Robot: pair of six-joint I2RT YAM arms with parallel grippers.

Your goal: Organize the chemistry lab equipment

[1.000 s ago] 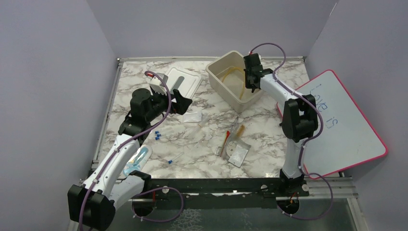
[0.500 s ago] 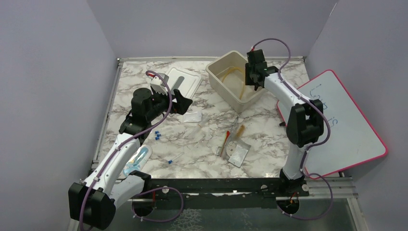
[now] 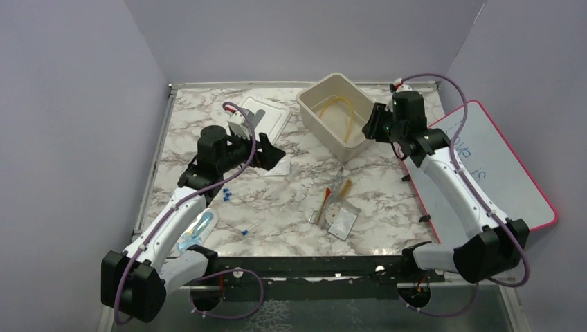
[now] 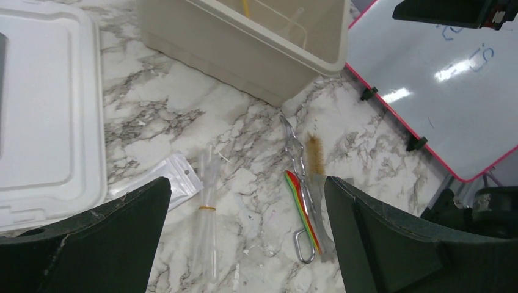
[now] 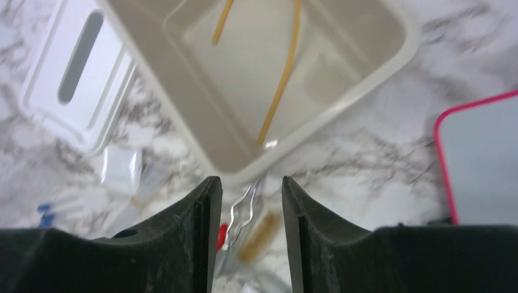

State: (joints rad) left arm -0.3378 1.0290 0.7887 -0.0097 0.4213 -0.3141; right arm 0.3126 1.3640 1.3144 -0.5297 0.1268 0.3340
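The amber tubing [image 3: 344, 114] lies loose inside the beige bin [image 3: 313, 114]; the right wrist view shows it on the bin floor [image 5: 281, 91]. My right gripper [image 3: 374, 125] hovers by the bin's right rim, open and empty [image 5: 249, 181]. Thin metal tongs [image 3: 337, 185], a red, yellow and green striped strip and a brown brush [image 4: 315, 155] lie mid-table beside clear packets [image 3: 342, 220]. My left gripper [image 3: 277, 158] stands wide open [image 4: 247, 183] over a packet [image 4: 165, 180] and a banded bundle of clear tubes [image 4: 206, 210]. Blue-capped pieces [image 3: 226, 194] sit under the left arm.
A white lid [image 3: 262, 117] lies at the back left. The pink-edged whiteboard [image 3: 505, 187] leans off the table's right side, under the right arm. A bluish packet [image 3: 196, 232] and a thin blue-tipped stick [image 3: 250, 227] lie near the front left. Walls close three sides.
The right gripper has opened and risen from the bin, leaving the tubing inside. The left gripper has shifted slightly right over the packet.
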